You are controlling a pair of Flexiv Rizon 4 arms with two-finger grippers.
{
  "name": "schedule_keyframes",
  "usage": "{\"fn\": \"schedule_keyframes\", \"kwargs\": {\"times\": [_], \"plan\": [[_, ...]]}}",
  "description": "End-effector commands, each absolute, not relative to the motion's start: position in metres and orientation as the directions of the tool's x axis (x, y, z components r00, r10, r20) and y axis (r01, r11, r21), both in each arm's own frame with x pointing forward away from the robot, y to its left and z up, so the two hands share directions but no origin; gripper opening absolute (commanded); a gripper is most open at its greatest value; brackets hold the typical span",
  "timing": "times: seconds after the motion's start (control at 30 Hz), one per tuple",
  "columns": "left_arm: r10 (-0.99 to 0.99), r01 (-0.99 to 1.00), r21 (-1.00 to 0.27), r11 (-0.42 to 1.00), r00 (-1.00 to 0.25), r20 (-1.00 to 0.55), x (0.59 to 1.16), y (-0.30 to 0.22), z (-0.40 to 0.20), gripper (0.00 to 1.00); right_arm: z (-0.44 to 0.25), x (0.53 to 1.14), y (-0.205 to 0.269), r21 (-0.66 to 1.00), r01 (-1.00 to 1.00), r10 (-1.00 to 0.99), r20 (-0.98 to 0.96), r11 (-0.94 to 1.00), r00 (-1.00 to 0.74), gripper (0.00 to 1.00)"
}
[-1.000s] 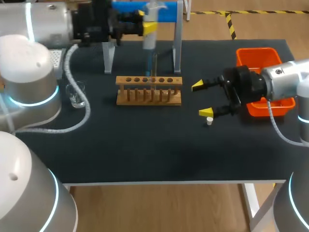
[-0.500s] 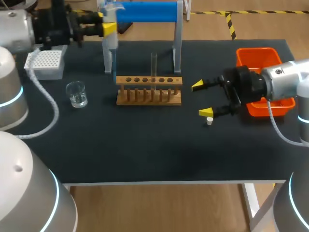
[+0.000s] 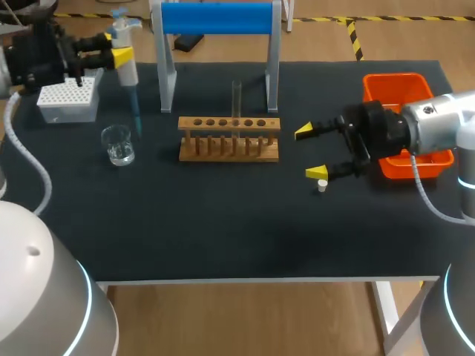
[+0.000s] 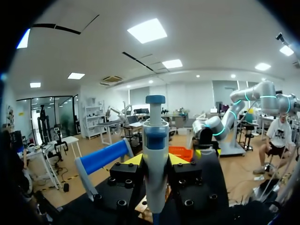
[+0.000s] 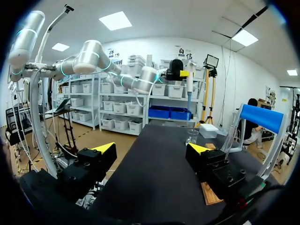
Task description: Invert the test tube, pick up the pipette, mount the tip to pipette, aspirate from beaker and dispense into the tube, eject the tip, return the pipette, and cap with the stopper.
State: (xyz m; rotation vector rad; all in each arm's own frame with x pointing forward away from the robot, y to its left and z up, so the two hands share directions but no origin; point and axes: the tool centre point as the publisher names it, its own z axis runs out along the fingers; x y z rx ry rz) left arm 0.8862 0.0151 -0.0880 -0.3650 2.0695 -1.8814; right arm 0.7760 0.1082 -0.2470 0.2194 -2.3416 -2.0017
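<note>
Compared with a second ago, the left gripper point(image 3: 121, 55) and the pipette point(image 3: 129, 76) sit much further left: away from the blue stand point(image 3: 215, 18) and now near the back left corner of the table point(image 3: 223, 215), with the thin lower end hanging just right of the beaker's rim. The right arm has not shifted.

In the left wrist view both fingers press the pipette's body from either side, and it stands upright in that grip. Whether a tip is already seated on its lower end I cannot tell. The test tube point(image 3: 237, 95) stands upright in the wooden rack point(image 3: 228, 139). The right gripper point(image 3: 312, 152) hovers spread wide and empty between the rack and the orange bin point(image 3: 404, 83), and the white stopper point(image 3: 322, 186) lies on the table just beside its nearer finger.

The main risks are in the descent. If the pipette comes down off-centre, its end could catch the beaker's rim and tip the glass, spilling the liquid — or, over the tip box, it could jam between holes rather than seat. Pressing down hard could also make the pipette slide in the fingers. Any drift of the right gripper could knock the stopper away.
</note>
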Motion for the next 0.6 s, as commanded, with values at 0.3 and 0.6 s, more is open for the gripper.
{"fn": "schedule_keyframes", "kwargs": {"times": [0.3, 0.6], "plan": [[-0.416, 0.041, -0.995, 0.09, -0.906, -0.075, 0.898, 0.039, -0.102, 0.0, -0.246, 0.775, 0.108, 0.986, -0.073, -0.142, -0.052, 0.153, -0.989, 1.0], [-0.426, 0.037, -0.995, 0.09, -0.902, -0.072, 0.907, 0.047, -0.108, 0.0, -0.246, 0.775, 0.108, 0.986, -0.073, -0.142, -0.052, 0.153, -0.989, 1.0]]}}
